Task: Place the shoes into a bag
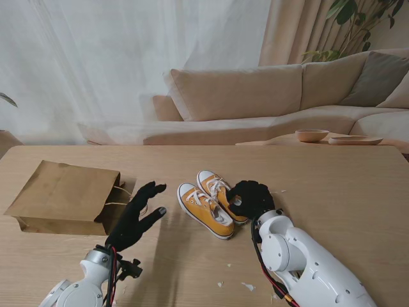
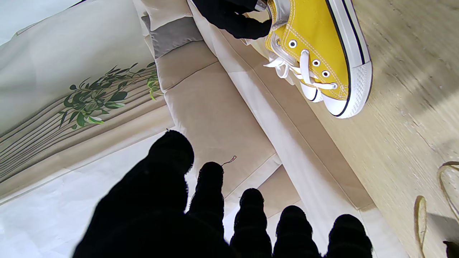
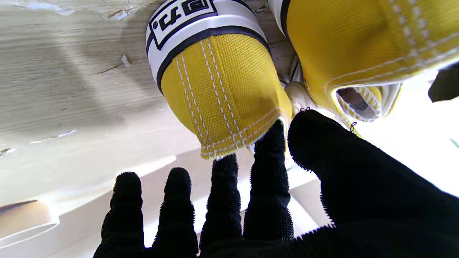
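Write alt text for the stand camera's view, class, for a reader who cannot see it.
A pair of yellow sneakers sits mid-table, with the right robot hand reaching onto their heels. The left robot hand hovers open beside a brown paper bag lying on its side at the left. A beige sofa stands beyond the table.

1. My pale wooden worktop [image 1: 332,185] looks matt, with fine grain showing in the right wrist view.
2. The two yellow canvas sneakers [image 1: 213,203] show a coarse woven cloth with white stitching, smooth white rubber soles and toe caps, and flat white cotton laces.
3. The brown paper bag [image 1: 64,197] is matt and creased.
4. My left hand [image 1: 137,217] and right hand [image 1: 250,198] wear black knitted fabric, nubbly on the fingers.
5. My right forearm shell [image 1: 307,262] is glossy white plastic.
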